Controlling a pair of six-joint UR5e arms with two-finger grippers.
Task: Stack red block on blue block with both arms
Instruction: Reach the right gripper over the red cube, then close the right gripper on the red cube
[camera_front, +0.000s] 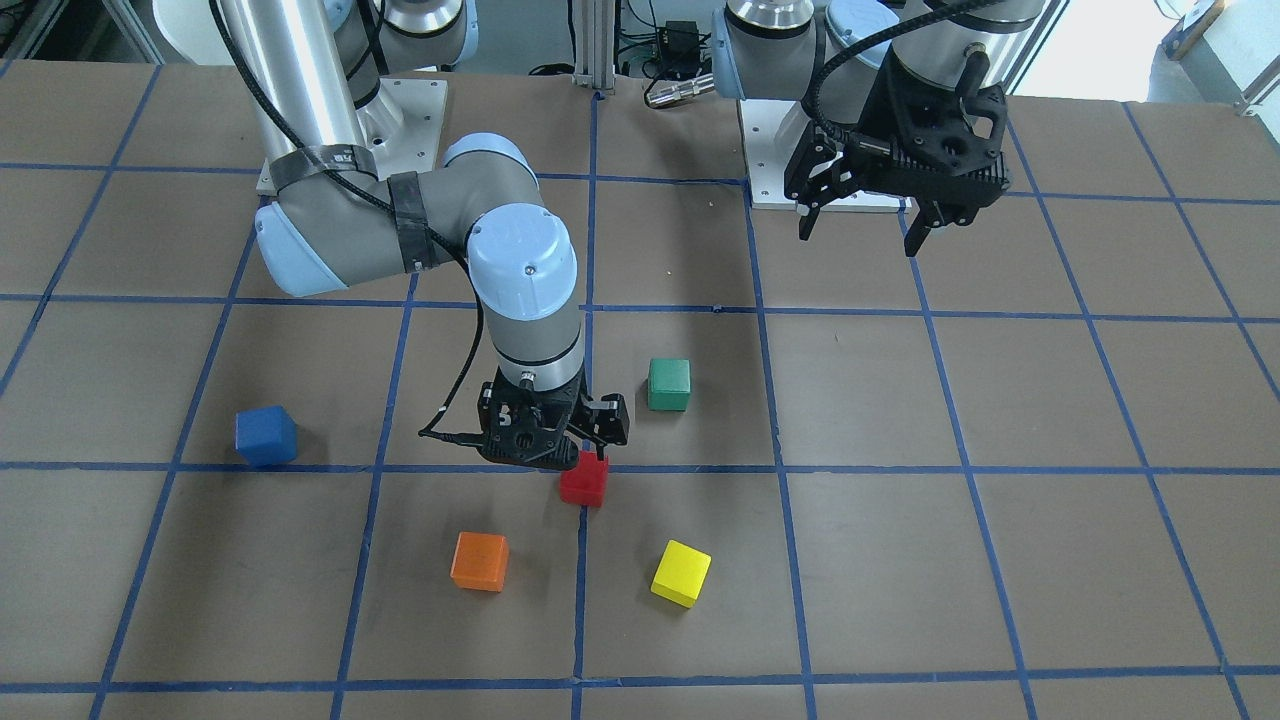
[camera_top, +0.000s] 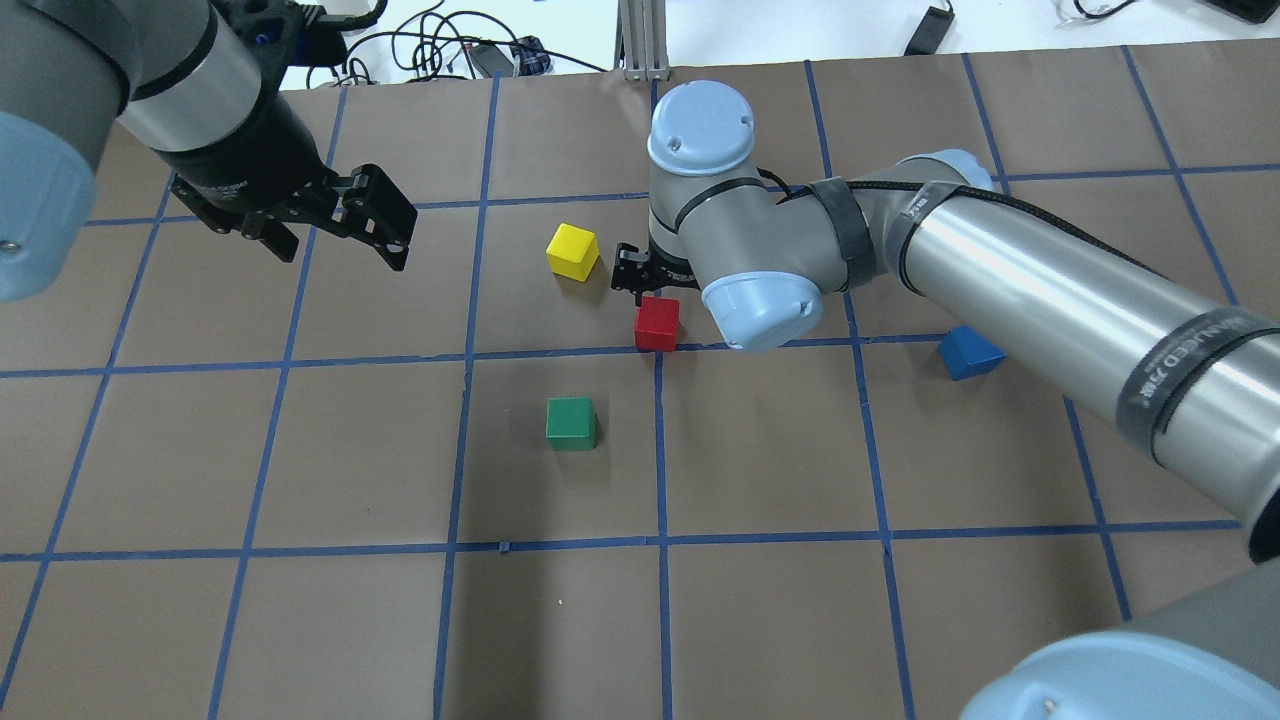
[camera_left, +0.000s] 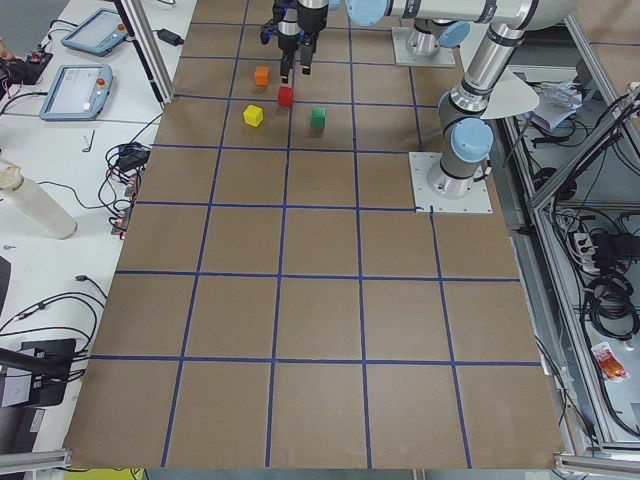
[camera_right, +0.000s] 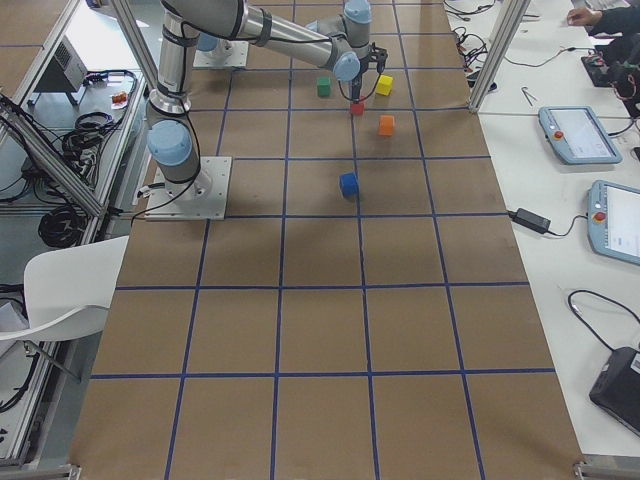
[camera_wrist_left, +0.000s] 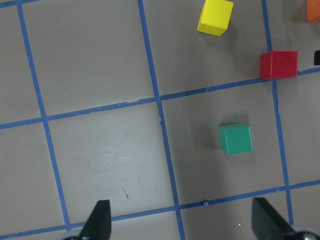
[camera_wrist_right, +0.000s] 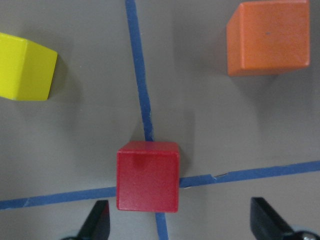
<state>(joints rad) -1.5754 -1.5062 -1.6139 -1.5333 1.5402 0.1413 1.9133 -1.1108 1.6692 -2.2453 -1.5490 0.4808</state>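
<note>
1. On the table (camera_front: 1000, 560), brown paper with a blue tape grid, the red block (camera_front: 584, 480) sits flat on a crossing of two tape lines, near mid-table.
2. Right gripper (camera_wrist_right: 182, 227) hangs just over the red block, pointing down. Jaws are spread wide and grasp nothing.
3. Right wrist view: the red block lies off-centre, nearer the finger on that view's left. Its near edge is about level with the fingertips (camera_wrist_right: 97, 222). No contact seen; height above the block hard to judge.
4. Blue block (camera_front: 266, 435) rests on the table well apart from the red one, toward the robot's right side, alone inside a grid cell and slightly rotated. Nothing is on top of it. In the overhead view the right arm (camera_top: 1050, 290) covers part of it.
5. Left gripper (camera_front: 858, 235) is raised above the table near its own base, far from all blocks. Its jaws are released, nothing between them.
6. Left wrist view looks down at bare grid between the fingers, with the green, red and yellow blocks farther out.
7. Green block (camera_front: 669, 385) lies near the red block, on the robot's side of it, not touching.
8. Yellow block (camera_front: 681, 573) and orange block (camera_front: 480, 561) lie beyond the red block on the operators' side, yellow rotated, both apart from it and from each other.
9. No block is stacked on another.
</note>
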